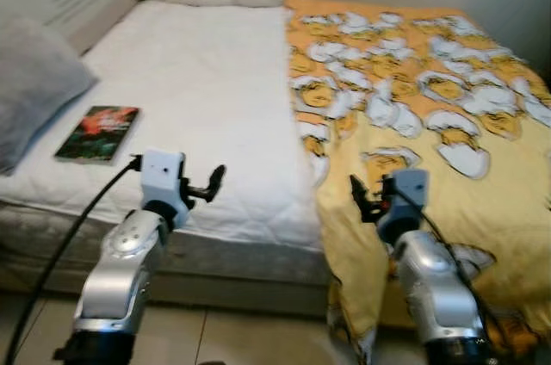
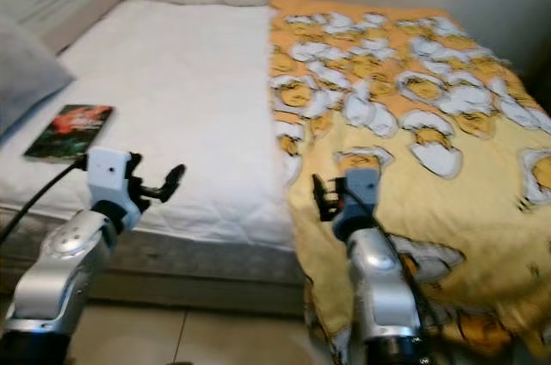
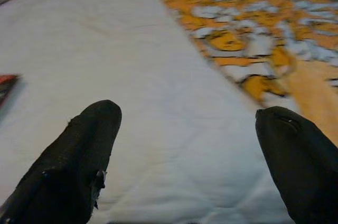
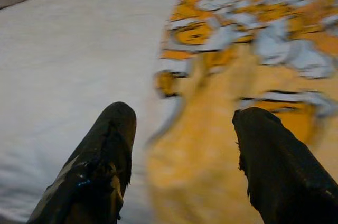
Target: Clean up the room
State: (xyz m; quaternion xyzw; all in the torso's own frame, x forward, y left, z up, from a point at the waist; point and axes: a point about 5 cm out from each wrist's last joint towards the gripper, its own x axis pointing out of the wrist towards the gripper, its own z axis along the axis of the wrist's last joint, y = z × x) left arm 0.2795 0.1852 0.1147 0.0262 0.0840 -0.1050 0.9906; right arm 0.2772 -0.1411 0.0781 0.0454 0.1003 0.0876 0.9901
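The yellow patterned blanket (image 1: 413, 115) covers the bed's 3 o'clock half; soft and light, we'd pinch its near hanging edge. Our right gripper (image 4: 182, 155) hovers spread above it, left gripper (image 3: 185, 155) spread over the white sheet (image 1: 198, 81).

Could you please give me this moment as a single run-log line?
left pincer: open, over white sheet | right pincer: open, at yellow blanket edge | book: on bed, untouched

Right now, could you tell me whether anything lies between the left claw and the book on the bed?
Nothing visible does. The left claw hangs open over the bed's near edge, and only bare white sheet separates it from the book.
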